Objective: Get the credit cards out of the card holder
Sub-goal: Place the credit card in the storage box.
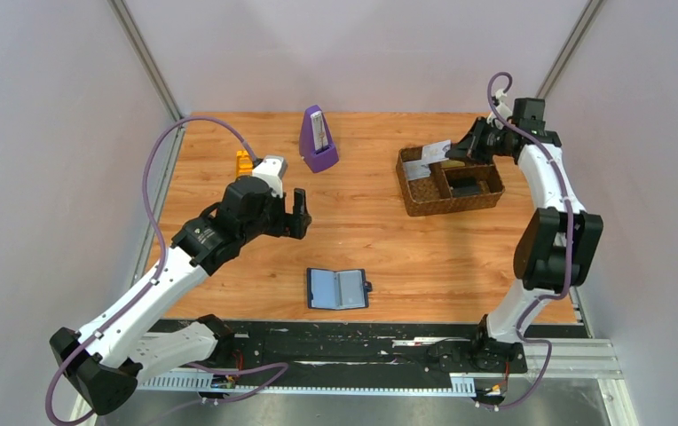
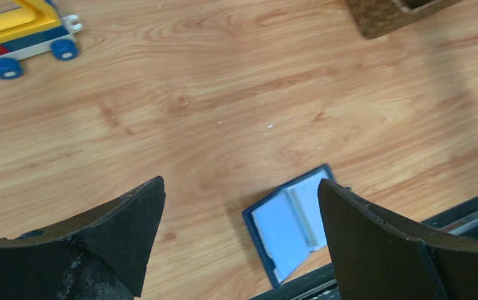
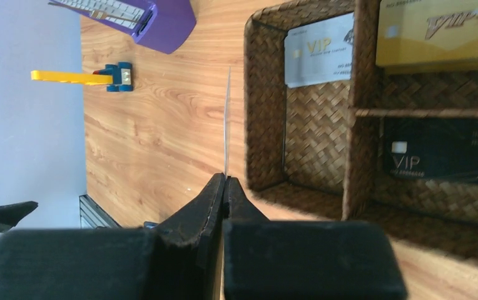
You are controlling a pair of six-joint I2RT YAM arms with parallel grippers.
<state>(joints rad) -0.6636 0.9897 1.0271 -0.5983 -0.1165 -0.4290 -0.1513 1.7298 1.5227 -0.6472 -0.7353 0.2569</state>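
Observation:
The card holder (image 1: pixel 337 288) lies open on the table near the front edge, blue-grey pages up; it also shows in the left wrist view (image 2: pixel 289 222). My left gripper (image 1: pixel 300 213) is open and empty, held above the table behind and left of the holder (image 2: pixel 239 187). My right gripper (image 1: pixel 461 147) is shut on a thin grey credit card (image 1: pixel 436 153), held over the left side of the brown woven basket (image 1: pixel 406 191). In the right wrist view the gripper (image 3: pixel 225 181) pinches that card, seen edge-on (image 3: pixel 226 119). A dark credit card (image 3: pixel 440 156) lies in one basket compartment.
The basket (image 3: pixel 264 112) also holds a whitish printed card (image 3: pixel 318 50) and a gold-tan card (image 3: pixel 440 34). A purple metronome (image 1: pixel 318 140) stands at the back middle. A yellow and blue toy (image 1: pixel 244 162) sits at the back left (image 2: pixel 17 31).

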